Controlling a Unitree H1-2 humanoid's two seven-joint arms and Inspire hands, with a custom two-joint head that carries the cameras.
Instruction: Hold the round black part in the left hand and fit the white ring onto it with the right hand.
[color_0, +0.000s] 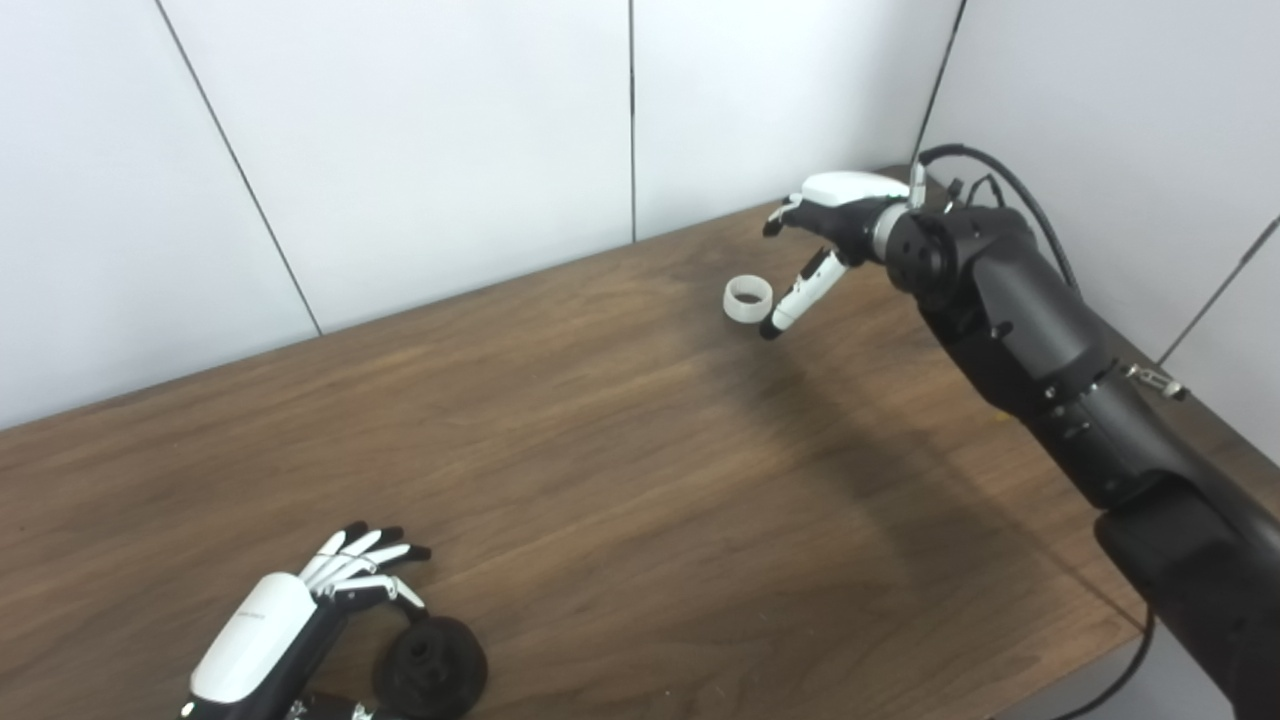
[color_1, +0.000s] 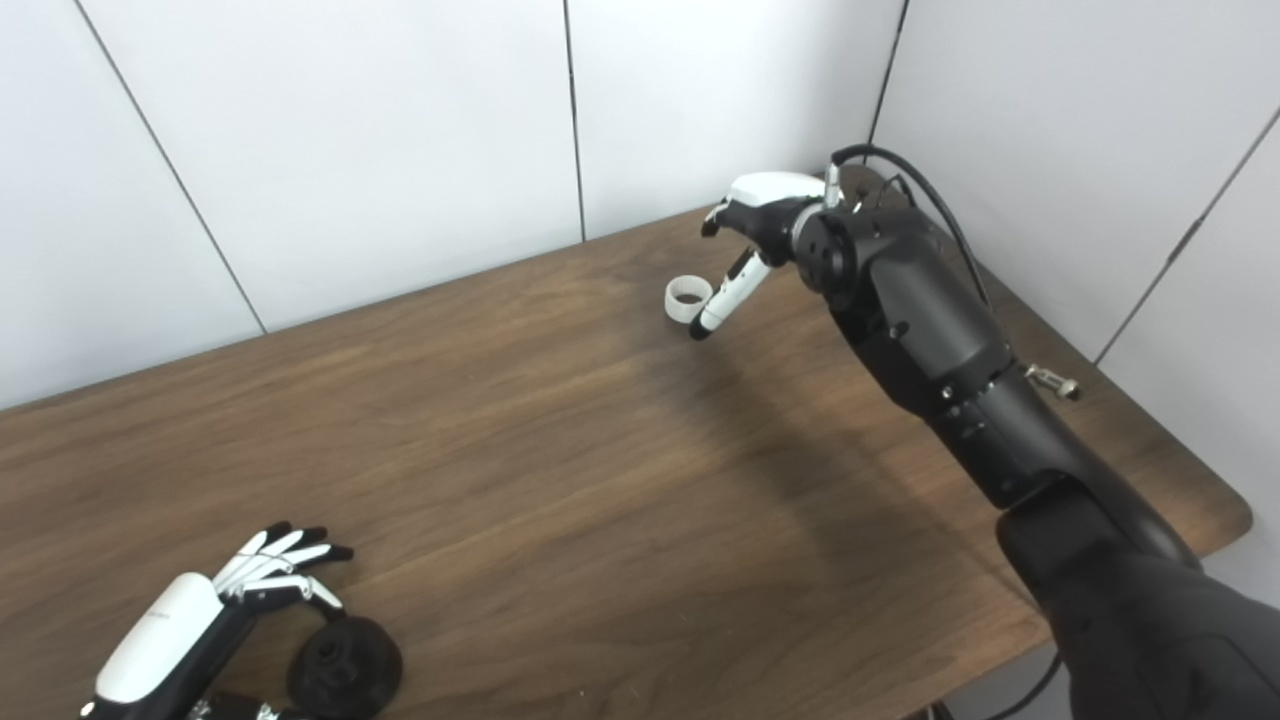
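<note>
Beside white ring (color_0: 748, 298), right robot hand (color_0: 822, 232) spread, empty

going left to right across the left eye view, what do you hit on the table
left hand → round black part → white ring → right hand

A brown wooden table (color_0: 620, 480) bears a white ring (color_0: 747, 298) and a round black part (color_0: 432, 668).

the left hand (color_0: 270, 640) is cut off by the bottom edge.
</note>
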